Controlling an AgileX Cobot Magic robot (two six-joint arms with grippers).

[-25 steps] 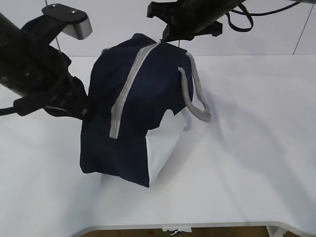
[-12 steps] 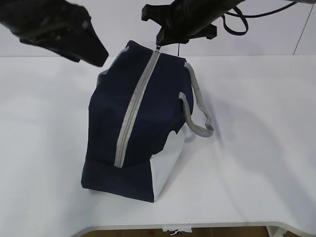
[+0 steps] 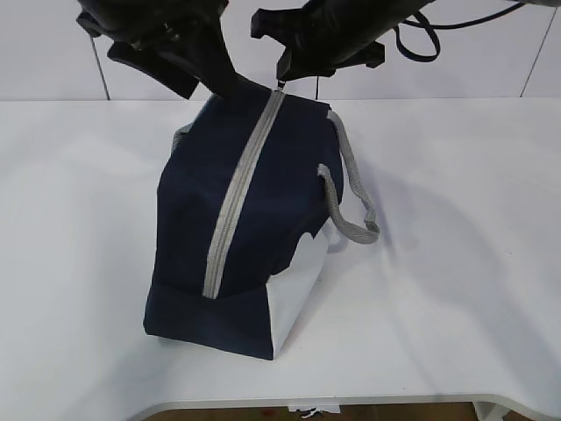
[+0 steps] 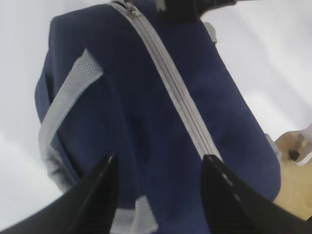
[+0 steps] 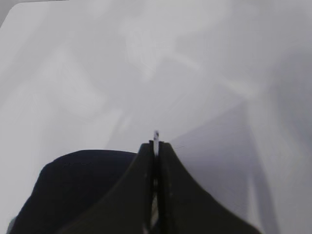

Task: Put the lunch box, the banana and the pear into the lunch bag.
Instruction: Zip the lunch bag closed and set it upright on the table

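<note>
The navy lunch bag [image 3: 263, 228] stands on the white table with its grey zipper [image 3: 237, 197] closed along the top. My right gripper [image 3: 282, 81] is shut on the zipper's ring pull at the bag's far end. In the right wrist view the pull [image 5: 156, 134] pokes out between the shut jaws [image 5: 156, 146]. My left gripper [image 3: 219, 79] hovers open above the bag's far left top. In the left wrist view its jaws [image 4: 158, 163] are spread over the bag [image 4: 122, 112] and touch nothing. The lunch box, banana and pear are out of view.
A grey strap handle [image 3: 355, 206] hangs off the bag's right side, and another strap [image 4: 66, 102] lies on its left. The table's front edge [image 3: 351, 403] runs close below the bag. A wooden piece [image 4: 295, 151] shows past the bag in the left wrist view.
My left arm left the bag's left side, rose and swung over to the far top. The bag straightened and settled. My right gripper stayed shut on the pull.
</note>
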